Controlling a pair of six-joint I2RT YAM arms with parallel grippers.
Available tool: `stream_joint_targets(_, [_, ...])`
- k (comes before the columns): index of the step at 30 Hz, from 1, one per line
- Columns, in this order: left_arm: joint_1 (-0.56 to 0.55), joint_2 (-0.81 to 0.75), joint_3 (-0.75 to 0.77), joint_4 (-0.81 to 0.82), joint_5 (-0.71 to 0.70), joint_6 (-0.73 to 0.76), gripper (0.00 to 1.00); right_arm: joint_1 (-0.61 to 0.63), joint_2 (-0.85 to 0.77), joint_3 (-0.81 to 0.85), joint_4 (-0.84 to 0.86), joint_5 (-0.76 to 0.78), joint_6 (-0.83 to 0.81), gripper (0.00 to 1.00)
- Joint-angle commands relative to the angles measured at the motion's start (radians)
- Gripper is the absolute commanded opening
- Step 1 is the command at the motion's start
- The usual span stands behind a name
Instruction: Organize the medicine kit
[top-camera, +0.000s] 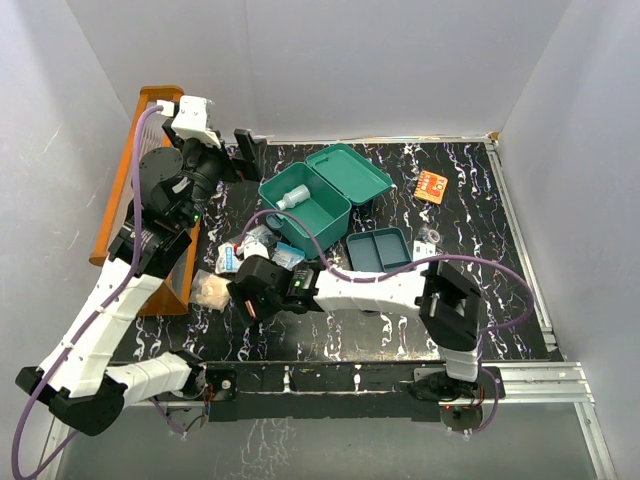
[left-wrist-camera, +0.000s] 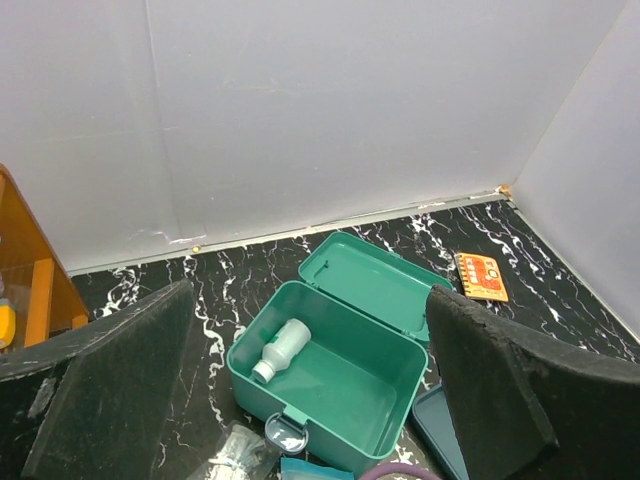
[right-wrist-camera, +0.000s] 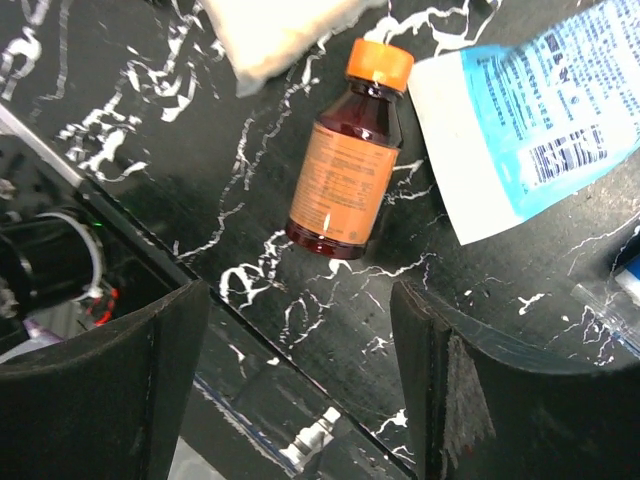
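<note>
The medicine kit (top-camera: 318, 212) is a teal box on the black marbled table, its lid (top-camera: 350, 171) hinged back. A white bottle (left-wrist-camera: 281, 349) lies on its side inside the box (left-wrist-camera: 345, 385). The matching tray insert (top-camera: 379, 248) sits beside the box, to its right. My left gripper (left-wrist-camera: 308, 305) hangs open above and in front of the box, holding nothing. My right gripper (right-wrist-camera: 298, 300) is open near the table's front edge. Just beyond its fingertips lies an amber bottle (right-wrist-camera: 345, 180) with an orange cap, not touched by the fingers (right-wrist-camera: 110, 390).
An orange wooden rack (top-camera: 128, 190) stands at the left. Loose sachets and packets (top-camera: 252, 248) are piled in front of the box, with a blue-white sachet (right-wrist-camera: 530, 130) and a white pad (right-wrist-camera: 275, 30) near the amber bottle. An orange card (top-camera: 432, 187) lies at the back right.
</note>
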Motion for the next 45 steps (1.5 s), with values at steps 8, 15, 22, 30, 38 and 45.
stream_joint_targets(8, [0.003, -0.023, -0.01, 0.04, -0.019, 0.0, 0.99, 0.001, 0.173, 0.17, -0.071, 0.002, -0.06, 0.65])
stream_joint_targets(15, [0.003, -0.016, -0.01, 0.038, -0.026, -0.01, 0.99, 0.001, 0.214, 0.177, -0.084, 0.099, -0.049, 0.62])
stream_joint_targets(22, [0.003, -0.005, 0.008, 0.016, 0.0, -0.003, 0.99, 0.001, 0.227, 0.144, -0.053, 0.081, -0.096, 0.56])
stream_joint_targets(30, [0.003, 0.018, 0.022, -0.009, 0.012, -0.001, 0.99, 0.001, 0.251, 0.143, -0.026, 0.06, -0.136, 0.59])
stream_joint_targets(38, [0.003, 0.033, 0.036, -0.023, -0.002, -0.003, 0.99, 0.001, 0.255, 0.129, 0.004, 0.057, -0.16, 0.54])
stream_joint_targets(45, [0.002, 0.04, 0.047, -0.034, -0.02, -0.004, 0.99, -0.002, 0.187, 0.071, 0.048, 0.088, -0.223, 0.37])
